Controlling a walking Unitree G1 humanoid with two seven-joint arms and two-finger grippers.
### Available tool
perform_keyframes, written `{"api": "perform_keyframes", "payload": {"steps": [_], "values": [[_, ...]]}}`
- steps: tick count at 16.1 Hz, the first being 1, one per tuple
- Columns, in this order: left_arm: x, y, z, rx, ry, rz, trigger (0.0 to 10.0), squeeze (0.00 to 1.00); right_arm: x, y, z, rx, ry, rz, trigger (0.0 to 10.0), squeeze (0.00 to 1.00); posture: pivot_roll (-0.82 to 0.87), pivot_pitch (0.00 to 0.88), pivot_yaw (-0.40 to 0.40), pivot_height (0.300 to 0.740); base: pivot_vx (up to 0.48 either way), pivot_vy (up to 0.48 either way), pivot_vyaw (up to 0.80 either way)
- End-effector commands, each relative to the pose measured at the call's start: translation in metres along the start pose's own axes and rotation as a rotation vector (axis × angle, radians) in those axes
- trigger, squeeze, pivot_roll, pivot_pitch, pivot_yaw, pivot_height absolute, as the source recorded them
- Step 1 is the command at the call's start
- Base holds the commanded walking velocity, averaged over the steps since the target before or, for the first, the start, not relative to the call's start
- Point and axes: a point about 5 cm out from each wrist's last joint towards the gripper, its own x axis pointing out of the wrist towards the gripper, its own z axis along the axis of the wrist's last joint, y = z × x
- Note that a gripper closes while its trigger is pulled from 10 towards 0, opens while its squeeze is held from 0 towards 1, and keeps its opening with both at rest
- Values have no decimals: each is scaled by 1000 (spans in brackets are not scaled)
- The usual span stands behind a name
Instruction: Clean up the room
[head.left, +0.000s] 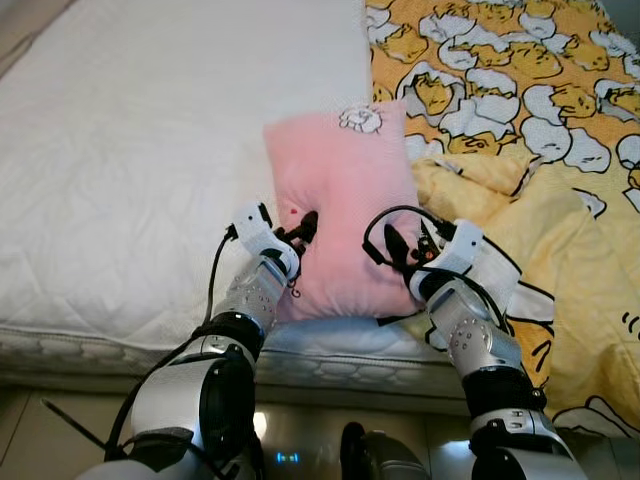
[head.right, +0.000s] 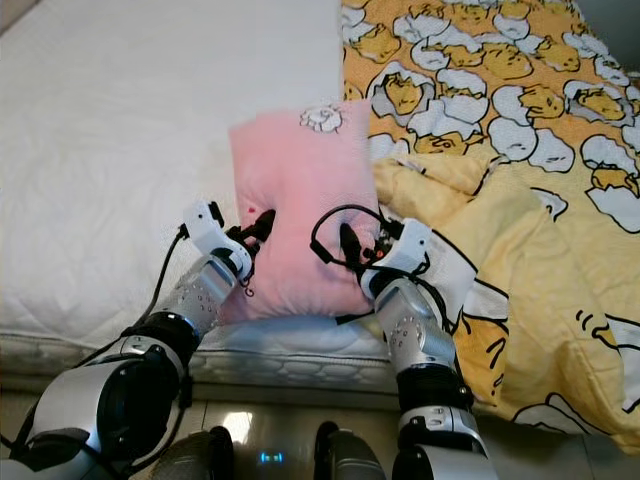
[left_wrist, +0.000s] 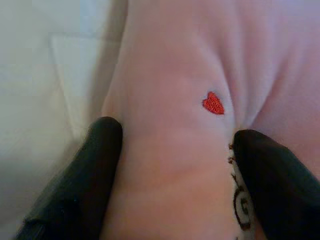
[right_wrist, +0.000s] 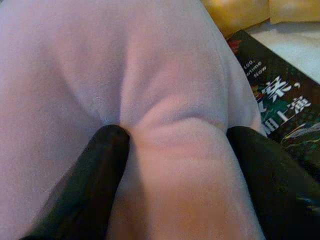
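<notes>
Bedroom in home: bed w/ white mattress (head.left: 150, 180), yellow cartoon duvet (head.left: 540, 150), pink pillow (head.left: 345, 190).

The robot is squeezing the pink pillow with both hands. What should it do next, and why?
Probably lift it a little. The left gripper and the right gripper each pinch a fold of the pink pillow, one on each side of its near end, so the hold looks ready. The pillow lies on the white mattress, and a dark book sits beside it.
</notes>
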Motion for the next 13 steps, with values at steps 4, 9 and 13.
{"api": "perform_keyframes", "payload": {"steps": [4, 9, 13], "values": [[-6, -4, -37, -148, 128, -54, 0, 0, -6, 0, -18, 80, 51, 13, 0, 110, -116, 277, -69, 740, 0, 0, 0], [-5, -12, -39, -209, 102, -122, 0, 0, -15, -7, -21, 90, 43, 8, 0, 125, -110, 284, -75, 740, 0, 0, 0], [-14, 1, -52, -175, 113, -113, 0, 0, -21, -11, -27, -35, 59, 0, 0, 133, -103, 268, -73, 740, 0, 0, 0]]}}
